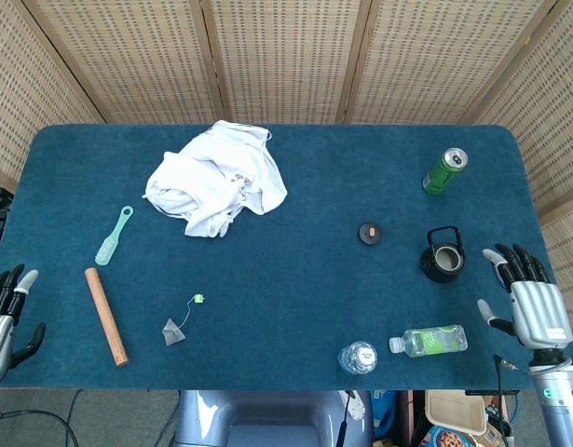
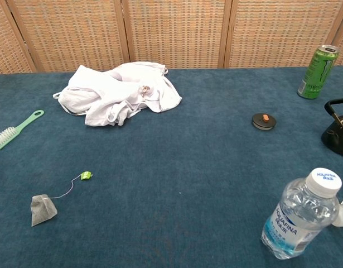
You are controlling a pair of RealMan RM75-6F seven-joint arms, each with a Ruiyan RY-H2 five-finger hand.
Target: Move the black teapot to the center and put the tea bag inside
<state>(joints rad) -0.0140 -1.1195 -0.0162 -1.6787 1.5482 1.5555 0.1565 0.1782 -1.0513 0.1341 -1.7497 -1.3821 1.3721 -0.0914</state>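
The black teapot (image 1: 443, 258) stands lidless with its handle up at the right side of the blue table (image 1: 295, 279); the chest view cuts it off at the right edge as teapot (image 2: 337, 130). Its black lid (image 1: 370, 233) with an orange knob lies to its left, also seen as lid (image 2: 264, 121). The grey tea bag (image 1: 172, 331) with a string and green tag lies front left, tea bag (image 2: 42, 209). My right hand (image 1: 527, 303) is open, just right of the teapot at the table's edge. My left hand (image 1: 3, 321) is open off the front-left corner.
A white crumpled cloth (image 1: 217, 179) lies back left. A green brush (image 1: 114, 236) and a wooden rod (image 1: 106, 316) are at the left. A green can (image 1: 445, 171) stands back right. One water bottle (image 1: 358, 358) stands and another bottle (image 1: 429, 340) lies at the front right.
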